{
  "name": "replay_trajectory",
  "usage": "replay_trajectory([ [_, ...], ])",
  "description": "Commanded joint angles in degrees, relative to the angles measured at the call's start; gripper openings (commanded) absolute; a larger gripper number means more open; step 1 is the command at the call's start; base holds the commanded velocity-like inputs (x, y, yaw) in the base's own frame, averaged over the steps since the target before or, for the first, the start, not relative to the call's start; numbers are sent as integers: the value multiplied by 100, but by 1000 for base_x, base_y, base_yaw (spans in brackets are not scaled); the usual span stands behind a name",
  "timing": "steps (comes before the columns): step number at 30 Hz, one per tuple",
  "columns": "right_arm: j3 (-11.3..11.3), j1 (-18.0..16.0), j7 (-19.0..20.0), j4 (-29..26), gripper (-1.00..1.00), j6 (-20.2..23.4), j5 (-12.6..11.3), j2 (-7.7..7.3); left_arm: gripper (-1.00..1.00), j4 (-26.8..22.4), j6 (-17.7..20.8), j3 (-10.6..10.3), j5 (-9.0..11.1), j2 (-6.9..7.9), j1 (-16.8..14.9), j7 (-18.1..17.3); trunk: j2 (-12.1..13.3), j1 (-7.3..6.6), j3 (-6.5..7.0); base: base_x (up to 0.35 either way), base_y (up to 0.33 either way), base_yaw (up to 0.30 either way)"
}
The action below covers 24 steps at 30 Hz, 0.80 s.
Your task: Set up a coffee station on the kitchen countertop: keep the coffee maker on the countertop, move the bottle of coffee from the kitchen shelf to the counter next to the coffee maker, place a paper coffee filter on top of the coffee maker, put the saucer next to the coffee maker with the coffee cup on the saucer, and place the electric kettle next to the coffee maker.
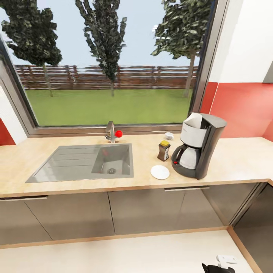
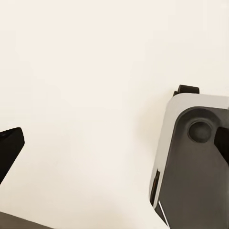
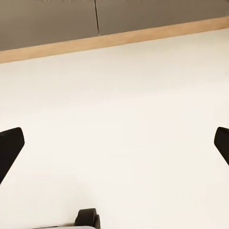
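Left hand (image 2: 114, 148): wrist view has dark fingertips (image 2: 9, 150) at opposite edges of the frame, spread wide, nothing between them, pale floor (image 2: 86, 71) beneath and part of the robot's grey base (image 2: 195, 176) just beside one finger. Right hand (image 3: 114, 148): same story, fingertips (image 3: 9, 150) far apart, nothing held, pale floor under it, grey cabinet fronts (image 3: 47, 19) with a wood-coloured plinth strip (image 3: 114, 40) beyond the fingers. Both hands hang low, well below and apart from the worktop (image 1: 235, 159); nothing of the task within their reach. In the head view, a bit of dark and white robot part (image 1: 222, 263) at the lower edge, can't tell which arm. Task things all up on the worktop, ahead of the hands: coffee maker (image 1: 199, 146) upright, white paper filter (image 1: 195, 120) sticking up out of its top, glass carafe in its base. Bottle of coffee (image 1: 164, 151) with yellow lid stands just beside the coffee maker, on the sink side. White saucer (image 1: 160, 172) lies flat near the worktop's front edge, just in front of the bottle, bare. Small white coffee cup (image 1: 169, 135) sits behind the bottle near the window (image 1: 110, 60), apart from the saucer. Sink (image 1: 85, 162) with drainer further over on the left-hand side, tap (image 1: 110, 132) with red knob behind it.
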Motion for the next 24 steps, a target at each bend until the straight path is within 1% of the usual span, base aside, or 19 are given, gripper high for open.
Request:
replay_trajectory([
  [1,-44,-4,37,7,100,-17,-6,-2,100,2,-49,-49,49,-1,-4,19,-12,3,-12,0,0,256],
  [3,-44,-4,37,9,100,-17,-4,-2,100,18,-187,-50,49,-4,-4,19,-12,3,-12,0,0,266],
  [6,-44,-4,37,10,100,-17,-1,-2,100,25,-264,-50,49,-5,-4,19,-12,3,-12,0,0,273],
  [17,-38,-4,37,19,100,-16,1,13,100,29,-308,-51,54,-6,-4,19,-12,3,-12,0,4,277],
  [20,-35,-4,37,19,100,-14,8,15,100,24,-308,-51,54,-6,-4,19,-12,3,-12,0,151,277],
  [24,-35,-4,37,19,100,-9,9,15,100,24,-308,-46,54,-2,-4,19,-12,3,-12,9,252,277],
])
